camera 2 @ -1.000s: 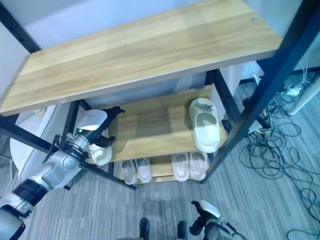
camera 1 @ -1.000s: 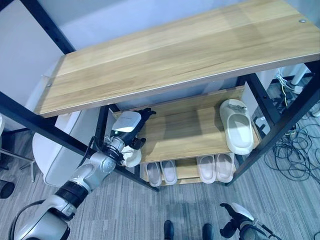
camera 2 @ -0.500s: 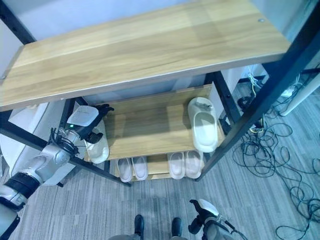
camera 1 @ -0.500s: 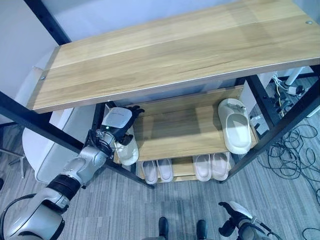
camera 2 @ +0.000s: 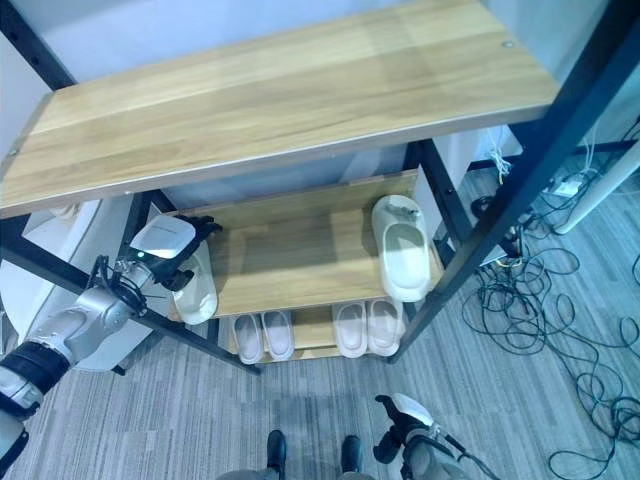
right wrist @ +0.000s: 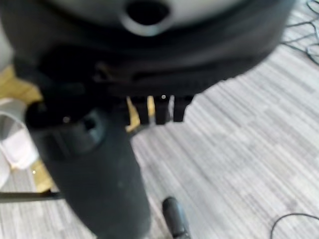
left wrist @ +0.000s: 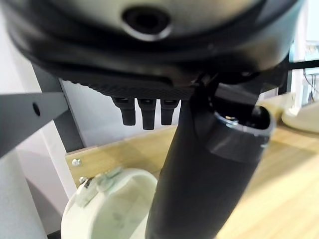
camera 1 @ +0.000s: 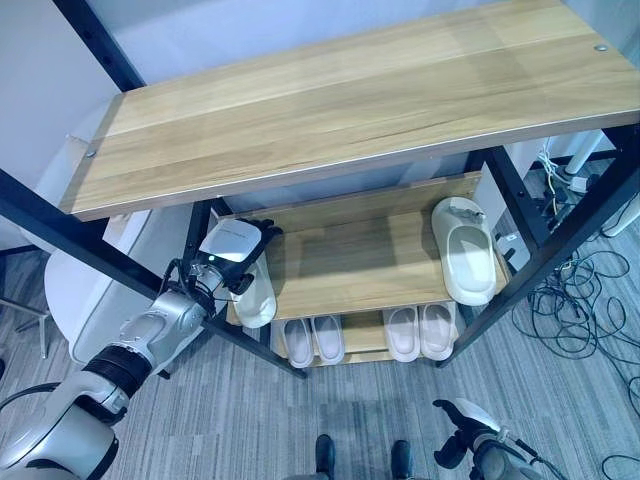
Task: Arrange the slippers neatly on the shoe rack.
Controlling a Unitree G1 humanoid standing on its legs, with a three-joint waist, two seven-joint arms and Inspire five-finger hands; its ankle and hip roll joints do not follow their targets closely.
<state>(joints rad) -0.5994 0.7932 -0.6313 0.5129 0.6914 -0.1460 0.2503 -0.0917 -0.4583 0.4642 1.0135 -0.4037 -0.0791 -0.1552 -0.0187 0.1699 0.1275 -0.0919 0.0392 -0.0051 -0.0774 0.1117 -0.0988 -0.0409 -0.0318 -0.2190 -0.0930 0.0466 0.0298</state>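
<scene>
1. Slipper [camera 1: 258,296], pale cream, lies at the left end of the shoe rack [camera 1: 340,95]'s mid shelf [camera 1: 360,262], heel toward the front edge, right by the black left post.
2. Left hand [camera 1: 232,256] sits over the slipper's toe end w/ the white back cover facing up. Left wrist view: fingers [left wrist: 142,112] point nearly level above the slipper [left wrist: 112,209], not curled; thumb [left wrist: 199,169] runs alongside it. Reads as relaxed, not clasping; can't tell whether the tips touch the slipper.
3. 2nd slipper [camera 1: 463,250], same cream colour, is at the right end of the same shelf, lengthwise front-to-back, well apart from the 1st, heel end reaching the shelf's front edge.
4. Bottom shelf: two white pairs side by side, left pair [camera 1: 312,341] and right pair [camera 1: 420,331], both w/ heels pointing out front.
5. Top shelf is a bare light wood board; frame is black metal.
6. Right hand [camera 1: 462,432] hangs low at the lower-right of the head views, over grey striped carpet [camera 1: 250,420], well away from the rack. Right wrist view: fingers [right wrist: 160,108] straight, thumb [right wrist: 94,164] out, holding nothing.
7. White round-edged object [camera 1: 75,290] stands left of the rack, behind the post. Cables [camera 1: 590,300] are tangled on the floor to the right of the rack.
</scene>
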